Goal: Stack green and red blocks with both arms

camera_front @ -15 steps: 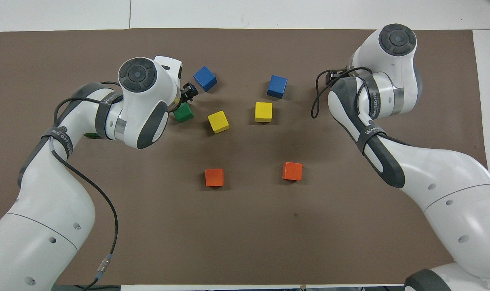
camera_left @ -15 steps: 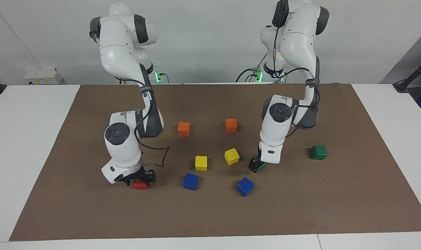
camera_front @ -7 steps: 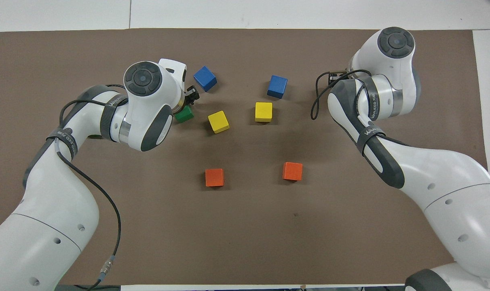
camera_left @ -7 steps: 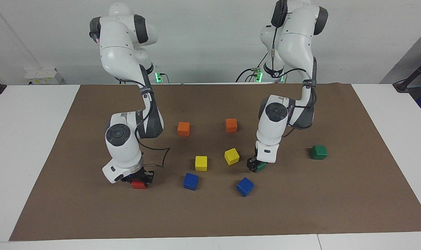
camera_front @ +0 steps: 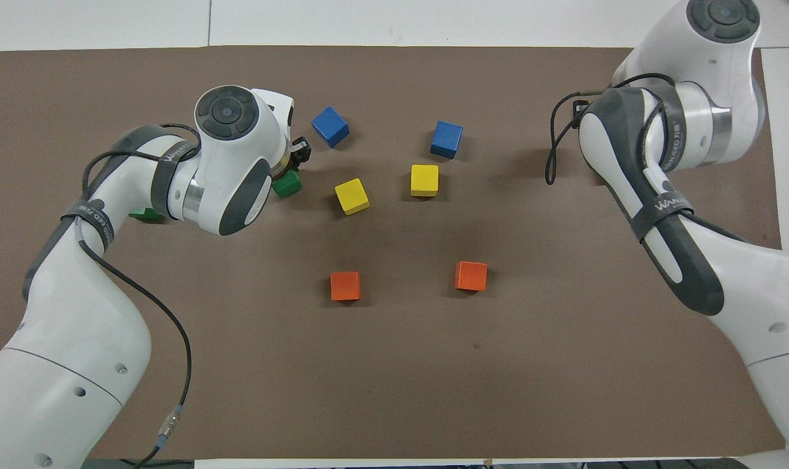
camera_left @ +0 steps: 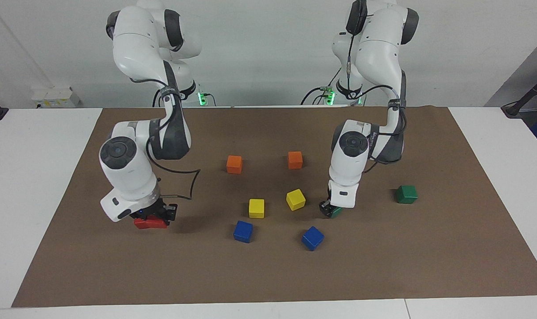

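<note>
Red matte cube point(camera_left: 150, 223) is hanging clamped in the right pincer point(camera_left: 155, 217), raised above the brown paper-covered counter point(camera_left: 268, 274) at the right arm's end. Two orange cubes point(camera_left: 234, 164), two yellow cubes point(camera_left: 256, 208) and two blue cubes point(camera_left: 243, 231) are sitting mid-counter. Beside one yellow cube, the left pincer point(camera_left: 328, 209) is reaching down, fingers closed around a dark green matte cube point(camera_left: 336, 212) that is resting on the counter. A second dark green cube point(camera_left: 406, 194) is lying toward the left arm's end
</note>
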Controlling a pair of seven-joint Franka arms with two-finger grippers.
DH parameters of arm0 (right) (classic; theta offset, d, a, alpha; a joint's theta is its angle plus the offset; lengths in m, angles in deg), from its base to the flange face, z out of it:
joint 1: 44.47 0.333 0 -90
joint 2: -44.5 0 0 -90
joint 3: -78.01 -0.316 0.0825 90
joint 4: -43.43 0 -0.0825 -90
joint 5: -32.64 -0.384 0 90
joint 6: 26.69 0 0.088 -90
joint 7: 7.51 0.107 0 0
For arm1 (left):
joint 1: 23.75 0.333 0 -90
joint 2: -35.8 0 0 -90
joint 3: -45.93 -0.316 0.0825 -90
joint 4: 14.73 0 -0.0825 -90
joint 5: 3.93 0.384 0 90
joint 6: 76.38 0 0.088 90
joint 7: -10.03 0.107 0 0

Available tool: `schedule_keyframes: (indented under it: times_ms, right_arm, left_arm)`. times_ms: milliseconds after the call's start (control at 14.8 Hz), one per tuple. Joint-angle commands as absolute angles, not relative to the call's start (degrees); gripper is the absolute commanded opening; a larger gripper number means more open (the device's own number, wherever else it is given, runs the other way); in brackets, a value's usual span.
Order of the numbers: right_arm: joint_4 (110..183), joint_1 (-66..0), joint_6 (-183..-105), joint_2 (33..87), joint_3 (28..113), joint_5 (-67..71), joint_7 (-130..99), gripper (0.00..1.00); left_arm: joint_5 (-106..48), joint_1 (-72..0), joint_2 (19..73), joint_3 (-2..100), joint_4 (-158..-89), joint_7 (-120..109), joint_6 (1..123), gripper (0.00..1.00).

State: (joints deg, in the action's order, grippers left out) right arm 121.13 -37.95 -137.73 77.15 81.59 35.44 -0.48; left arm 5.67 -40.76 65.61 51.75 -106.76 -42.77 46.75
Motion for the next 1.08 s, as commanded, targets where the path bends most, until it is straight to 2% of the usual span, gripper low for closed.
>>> schedule_keyframes:
  times_ms: [0, 270, 608, 811, 1014]
  right_arm:
    - [128.66, -41.04, -139.45, 73.34, 80.65, 35.81, -6.35, 0.00]
    - [137.64, -43.24, -149.55, 70.26, 80.65, 35.80, -12.52, 0.00]
    - [139.23, -43.24, -151.49, 69.99, 80.65, 35.80, -12.52, 0.00]
    - [142.91, -43.24, -156.31, 69.11, 80.73, 35.80, -13.57, 0.00]
    - [143.45, -43.33, -157.21, 68.94, 80.74, 35.80, -13.67, 0.00]
  left_arm:
    - [6.36, -36.61, 59.11, 51.82, -108.49, -30.98, 39.83, 0.00]
    - [3.20, -28.17, 52.42, 51.91, -114.30, -10.94, 37.62, 0.00]
    - [1.78, -20.34, 51.88, 51.82, -115.10, 7.10, 36.39, 0.00]
    - [1.78, -18.66, 51.45, 51.82, -116.41, 8.79, 37.17, 0.00]
    - [1.52, -17.61, 50.83, 51.91, -119.14, 9.14, 40.77, 0.00]
